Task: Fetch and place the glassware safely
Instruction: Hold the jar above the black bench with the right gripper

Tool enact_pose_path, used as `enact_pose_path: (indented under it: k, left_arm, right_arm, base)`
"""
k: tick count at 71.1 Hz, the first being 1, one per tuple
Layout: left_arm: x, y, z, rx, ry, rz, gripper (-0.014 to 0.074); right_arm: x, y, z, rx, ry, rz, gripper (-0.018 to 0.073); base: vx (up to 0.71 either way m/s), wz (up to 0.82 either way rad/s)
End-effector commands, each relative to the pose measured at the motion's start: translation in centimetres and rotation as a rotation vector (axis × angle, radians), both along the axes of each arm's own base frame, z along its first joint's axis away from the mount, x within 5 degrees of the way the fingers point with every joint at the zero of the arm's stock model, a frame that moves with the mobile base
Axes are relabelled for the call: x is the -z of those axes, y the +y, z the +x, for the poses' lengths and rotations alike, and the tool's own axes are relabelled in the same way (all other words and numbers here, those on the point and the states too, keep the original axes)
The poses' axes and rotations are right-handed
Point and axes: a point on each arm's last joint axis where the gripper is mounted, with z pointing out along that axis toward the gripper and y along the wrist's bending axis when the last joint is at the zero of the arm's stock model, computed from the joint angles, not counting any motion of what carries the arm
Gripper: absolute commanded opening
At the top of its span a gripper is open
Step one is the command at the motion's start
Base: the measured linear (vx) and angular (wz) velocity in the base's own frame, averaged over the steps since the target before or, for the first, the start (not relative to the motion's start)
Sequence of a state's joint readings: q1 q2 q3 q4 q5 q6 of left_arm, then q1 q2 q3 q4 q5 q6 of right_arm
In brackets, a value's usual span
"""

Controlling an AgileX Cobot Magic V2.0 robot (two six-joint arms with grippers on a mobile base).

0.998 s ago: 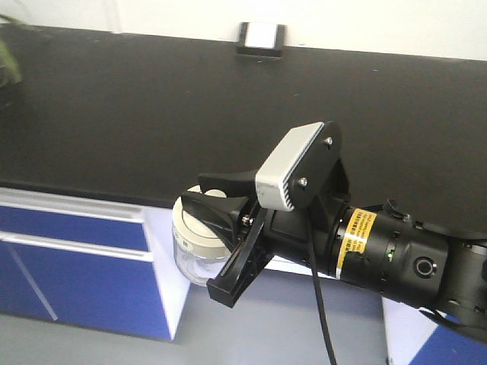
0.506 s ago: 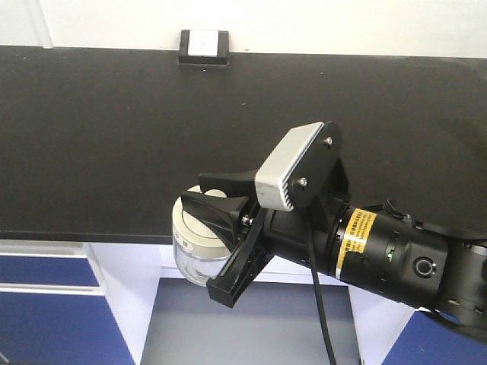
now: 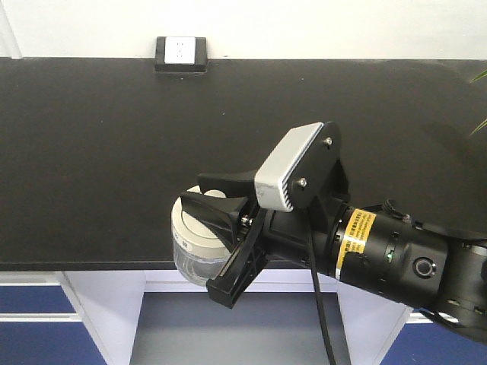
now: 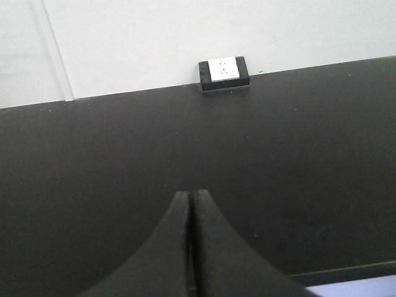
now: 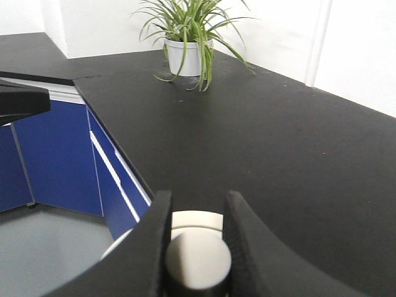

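The glassware (image 3: 192, 247) is a small clear jar with a cream-white knobbed lid. My right gripper (image 3: 218, 204) is shut on the lid's knob (image 5: 198, 260) and holds the jar in the air at the front edge of the black counter (image 3: 106, 152). In the right wrist view, the gripper (image 5: 197, 204) has both black fingers pressed against the knob. The jar's glass body is hidden there. My left gripper (image 4: 190, 195) is shut and empty, with its fingertips together above the black counter (image 4: 93, 161).
A wall outlet box (image 3: 180, 54) sits at the counter's back edge and also shows in the left wrist view (image 4: 223, 73). A potted plant (image 5: 189, 43) stands on the counter. Blue cabinet drawers (image 5: 55, 148) are below, and a grey floor recess (image 3: 236, 327) lies under the jar.
The background has slid left: the outlet box moved left and the blue drawers passed out of the middle. The right arm and the jar keep the same pose.
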State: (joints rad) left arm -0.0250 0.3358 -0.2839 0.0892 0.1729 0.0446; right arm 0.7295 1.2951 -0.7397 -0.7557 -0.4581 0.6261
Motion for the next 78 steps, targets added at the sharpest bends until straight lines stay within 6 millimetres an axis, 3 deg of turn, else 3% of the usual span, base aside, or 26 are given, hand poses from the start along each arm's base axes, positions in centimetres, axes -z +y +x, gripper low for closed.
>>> enact_pose_path:
  k: [1, 78]
  left_arm:
    - [-1.47, -0.08, 0.12, 0.007, -0.088, -0.013, -0.0007]
    - [-1.47, -0.08, 0.12, 0.007, -0.088, -0.013, -0.0007]
  right_arm:
    - [-2.53, -0.14, -0.52, -0.037, -0.068, 0.115, -0.0003]
    - [-2.53, -0.14, -0.52, -0.037, -0.068, 0.115, -0.0003]
  base:
    - [0.10, -0.08]
    - [0.10, 0.01]
